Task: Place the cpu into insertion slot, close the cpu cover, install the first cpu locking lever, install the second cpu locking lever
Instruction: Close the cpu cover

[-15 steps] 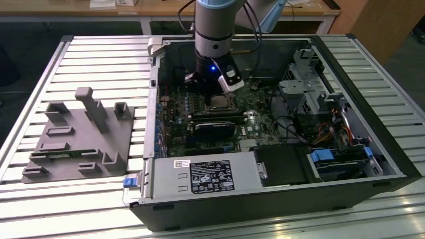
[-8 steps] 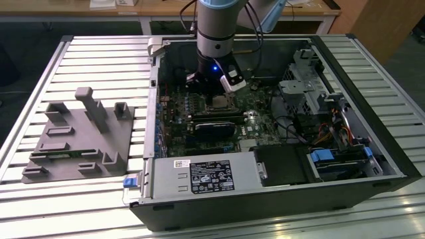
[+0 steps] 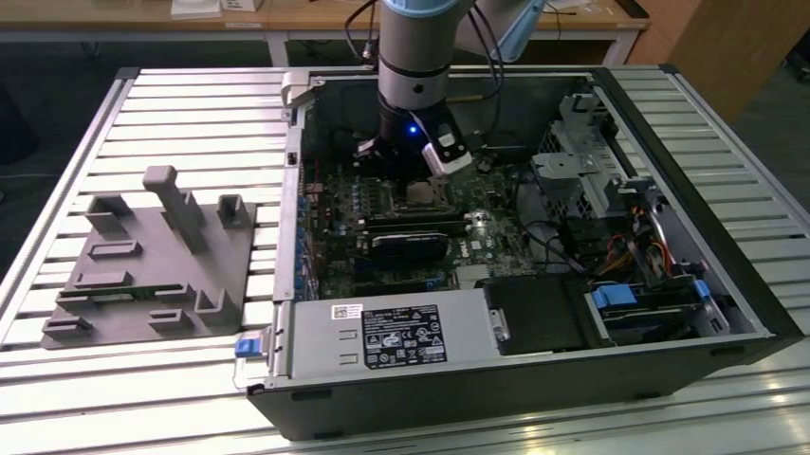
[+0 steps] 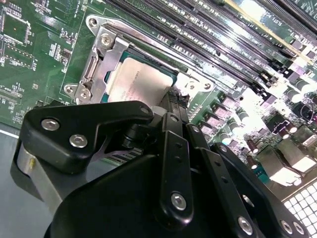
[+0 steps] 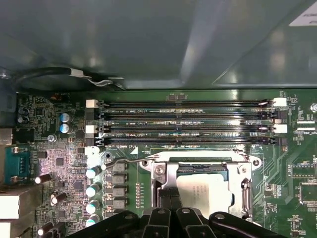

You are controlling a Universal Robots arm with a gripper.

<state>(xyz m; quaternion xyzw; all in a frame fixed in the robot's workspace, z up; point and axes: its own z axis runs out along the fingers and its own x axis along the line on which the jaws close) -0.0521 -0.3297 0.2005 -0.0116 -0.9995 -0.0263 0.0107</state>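
The gripper [image 3: 424, 175] hangs low inside the open computer case [image 3: 708, 313], toward its far side, over the green board [image 5: 59, 163]. In both wrist views the silver chip [image 5: 208, 191] [image 4: 136, 82] lies in the socket [image 5: 198, 167], and the metal cover [image 5: 158, 181] frames it. The two fingers [image 5: 166, 198] are pressed together, with their tips at the chip's edge.

The silvery-grey square cpu [image 4: 141, 82] lies flat in the black insertion slot [image 5: 200, 167], the silver cut-out cpu cover [image 4: 101, 57] framing its edges, just beside the long memory slots [image 5: 183, 124].
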